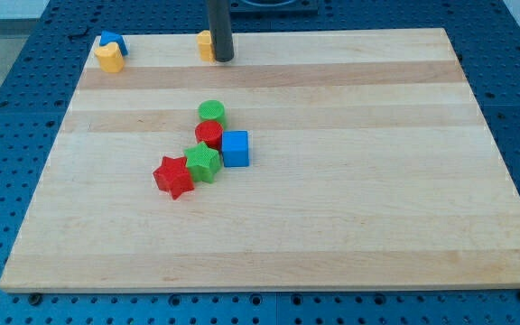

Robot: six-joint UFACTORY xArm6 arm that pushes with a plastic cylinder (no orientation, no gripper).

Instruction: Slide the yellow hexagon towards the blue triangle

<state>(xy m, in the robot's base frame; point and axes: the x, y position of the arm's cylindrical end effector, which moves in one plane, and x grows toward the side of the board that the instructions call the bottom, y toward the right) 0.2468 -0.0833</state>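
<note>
Wooden board [350, 226] on blue, seemingly perforated table [25, 99]

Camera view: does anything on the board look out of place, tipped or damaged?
Nothing damaged or tipped. My tip touches a yellow block at the board's top edge; another yellow block sits against a blue block at the top-left corner.

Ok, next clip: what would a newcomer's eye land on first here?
Probably the tight cluster mid-board: green cylinder, red cylinder, blue cube, green star and red star, strung diagonally. Next, the dark rod at the view's top, my tip against a yellow block's right side. In the top-left corner, the blue triangle sits behind another yellow block.
</note>
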